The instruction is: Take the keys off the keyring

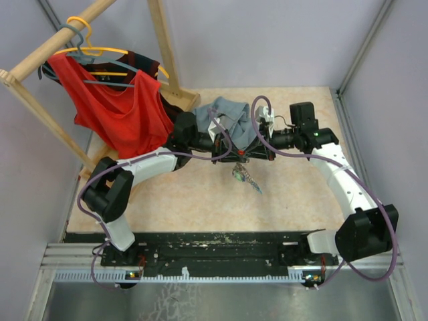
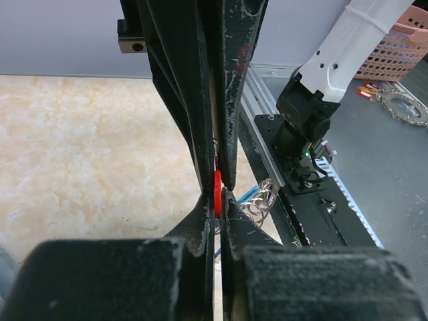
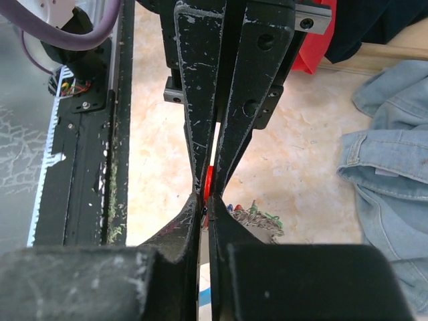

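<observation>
Both arms meet over the middle of the table [image 1: 200,200]. The left gripper [image 2: 217,195] is clenched, and we see a red key [image 2: 217,189] pinched between its fingertips. The right gripper [image 3: 208,190] is likewise clamped on a red sliver, probably the same red key, though our view there is narrow. The keyring [image 1: 245,175] hangs from the red key just below the two grippers, its silvery chain [image 2: 262,198] and other keys [image 3: 257,217] bunched together, near the denim garment [image 3: 391,167]

The red key [image 2: 217,194] is pinched in mid-air; the silvery keyring [image 1: 242,175] and other keys [image 3: 257,219] trail toward its five o'clock.
</observation>
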Robot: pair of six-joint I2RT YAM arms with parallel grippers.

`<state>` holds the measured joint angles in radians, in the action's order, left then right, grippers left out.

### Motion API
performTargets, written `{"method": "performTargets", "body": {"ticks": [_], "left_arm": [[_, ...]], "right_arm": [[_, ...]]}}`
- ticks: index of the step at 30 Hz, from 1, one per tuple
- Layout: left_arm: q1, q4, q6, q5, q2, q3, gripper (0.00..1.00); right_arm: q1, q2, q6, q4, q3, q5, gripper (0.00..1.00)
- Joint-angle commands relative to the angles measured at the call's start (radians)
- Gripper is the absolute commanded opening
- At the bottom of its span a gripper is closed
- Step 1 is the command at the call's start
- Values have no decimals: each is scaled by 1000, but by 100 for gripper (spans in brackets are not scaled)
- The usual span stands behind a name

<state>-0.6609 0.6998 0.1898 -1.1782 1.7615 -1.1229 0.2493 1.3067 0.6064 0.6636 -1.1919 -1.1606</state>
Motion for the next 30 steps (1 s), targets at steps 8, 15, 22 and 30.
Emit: {"method": "performTargets", "body": {"ticks": [8,15,22,30], "left_arm": [[-3,178,76,-19,-37,35,22],[-4,368,179,23,-27,119,39],[-4,480,258,63,1,151,36],[-5,458,250,88,14,144,17]], "right_arm": [[20,-9,-89,-96,-4,-88,0],[-19,-27,-198,-193,23,-140,0],[-21,-24,-206,-206,25,-143,0],[-23,-28,-207,-206,22,-142,0]]}}
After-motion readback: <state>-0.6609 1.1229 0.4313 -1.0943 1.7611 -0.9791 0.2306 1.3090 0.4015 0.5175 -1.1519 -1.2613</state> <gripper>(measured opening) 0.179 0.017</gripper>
